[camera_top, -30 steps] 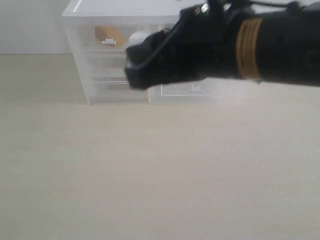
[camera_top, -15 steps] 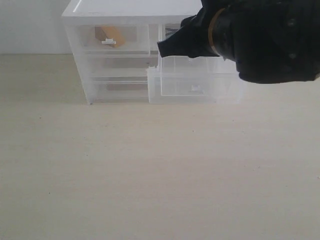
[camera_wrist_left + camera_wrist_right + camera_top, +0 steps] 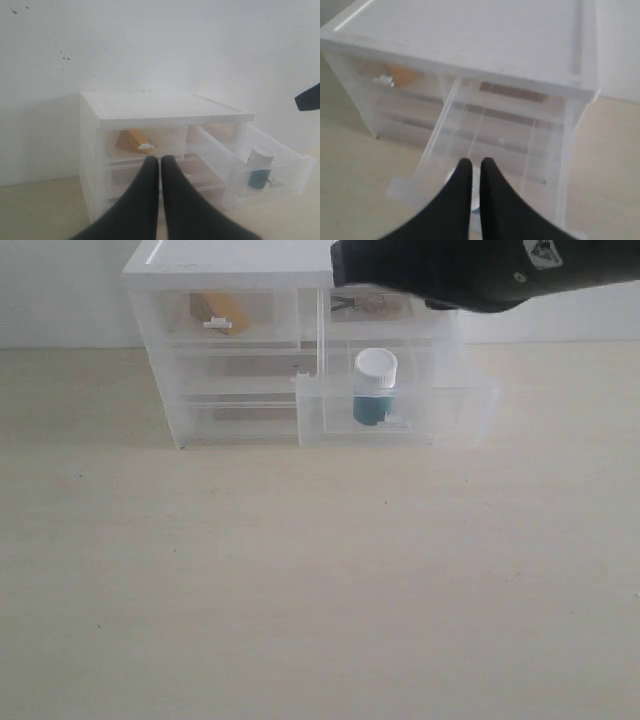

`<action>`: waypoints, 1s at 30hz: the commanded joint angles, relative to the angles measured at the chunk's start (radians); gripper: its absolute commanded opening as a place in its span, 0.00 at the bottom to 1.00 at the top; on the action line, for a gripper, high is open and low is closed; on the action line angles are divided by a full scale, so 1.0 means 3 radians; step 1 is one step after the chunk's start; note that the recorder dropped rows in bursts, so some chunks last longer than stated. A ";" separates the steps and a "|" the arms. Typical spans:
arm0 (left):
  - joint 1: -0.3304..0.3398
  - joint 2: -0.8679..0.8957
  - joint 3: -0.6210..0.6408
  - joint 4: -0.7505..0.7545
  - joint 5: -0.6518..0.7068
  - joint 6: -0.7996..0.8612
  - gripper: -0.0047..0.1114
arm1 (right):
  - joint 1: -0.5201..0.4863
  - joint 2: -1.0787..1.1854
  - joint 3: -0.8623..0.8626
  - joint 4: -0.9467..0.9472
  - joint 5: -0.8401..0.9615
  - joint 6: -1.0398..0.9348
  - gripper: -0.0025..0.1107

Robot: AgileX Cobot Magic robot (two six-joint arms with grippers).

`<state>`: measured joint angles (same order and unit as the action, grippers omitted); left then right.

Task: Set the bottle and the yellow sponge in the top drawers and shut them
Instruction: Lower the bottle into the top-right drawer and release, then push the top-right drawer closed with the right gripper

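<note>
Exterior view: a cabinet (image 3: 240, 265) of milky, translucent plastic, boxy under a flat opaque white lid, stands at the far edge of the worktop (image 3: 300, 580), left of its middle, against a plain white wall (image 3: 60, 290). The worktop is pale beige and matt, with a faint grain.

The right top drawer (image 3: 450, 410) is pulled out toward the near edge, and its thin walls are clear enough to see through. Inside it the bottle (image 3: 375, 388) stands upright close to the front wall, just behind the small white tab handle (image 3: 392, 422). It is squat, round, smooth white plastic with a white screw cap and a teal-blue label round its body.

The left top drawer (image 3: 250, 320) is shut. Through its cloudy front the yellow sponge (image 3: 225, 310) shows as a soft orange-yellow wedge.

A glossy black right arm (image 3: 470, 265) crosses above the cabinet's right half.

In the left wrist view the left gripper (image 3: 159, 164) has two tapering matt black fingers pressed together at the tips, gripping nothing and pointing at the cabinet's front. In the right wrist view the right gripper (image 3: 473, 167) hangs over the open drawer, its fingers drawn in to a thin slit and empty. The bottle is mostly hidden beneath them.
</note>
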<state>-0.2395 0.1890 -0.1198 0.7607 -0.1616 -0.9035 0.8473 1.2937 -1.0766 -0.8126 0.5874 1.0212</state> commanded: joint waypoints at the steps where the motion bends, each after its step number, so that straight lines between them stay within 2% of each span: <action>1: 0.0010 -0.0025 0.0012 -0.0016 -0.0021 -0.0016 0.07 | -0.0001 0.0069 0.0138 0.0576 -0.0353 -0.0558 0.04; 6: 0.0010 -0.0025 0.0012 -0.0016 -0.0014 -0.0017 0.07 | -0.0001 0.0366 0.0164 0.0537 -0.0905 -0.0724 0.04; 12: 0.0010 -0.0025 0.0012 -0.0016 -0.0008 -0.0017 0.07 | -0.0042 0.0646 0.0163 -0.0068 -0.0651 -0.0385 0.04; 14: 0.0010 -0.0025 0.0012 -0.0016 -0.0008 -0.0017 0.07 | -0.0220 0.0652 0.0163 -0.0212 -0.0719 -0.0113 0.04; 19: 0.0010 -0.0025 0.0012 -0.0016 -0.0008 -0.0017 0.07 | -0.0512 0.0652 0.0163 -0.0228 -0.0420 -0.0134 0.04; 24: 0.0010 -0.0025 0.0012 -0.0016 -0.0008 -0.0017 0.07 | -0.0557 0.0621 0.0163 -0.0094 -0.0404 -0.0174 0.04; 30: 0.0010 -0.0025 0.0012 -0.0016 -0.0008 -0.0017 0.07 | -0.0358 0.0156 0.0243 0.0765 -0.0150 -0.0792 0.04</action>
<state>-0.2395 0.1890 -0.1198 0.7607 -0.1616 -0.9035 0.7049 1.4081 -1.0242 -0.6731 0.5185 0.8724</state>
